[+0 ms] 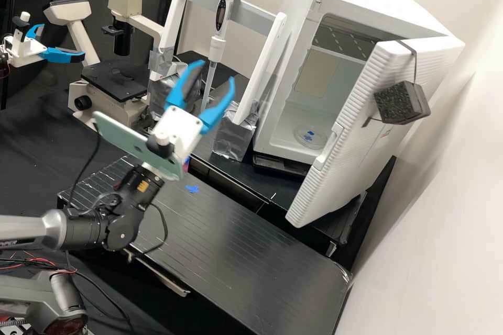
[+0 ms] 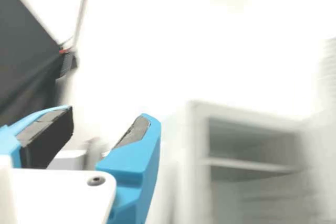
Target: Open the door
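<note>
In the high view the gripper stands open, with nothing between its blue fingers, in front of the pipette rack and left of the white cabinet. The cabinet's ribbed door hangs wide open on the right, swung out past the bench edge, its handle apart from the gripper. Through the opening, a shelf and a round dish can be seen inside. In the wrist view the gripper is open too, and the blurred cabinet shows its shelf.
A pipette hangs on the white rack, whose feet are wrapped in silver tape. The microscope stands at the back left. A black block is strapped to the door. A second blue-fingered gripper shows at the far left.
</note>
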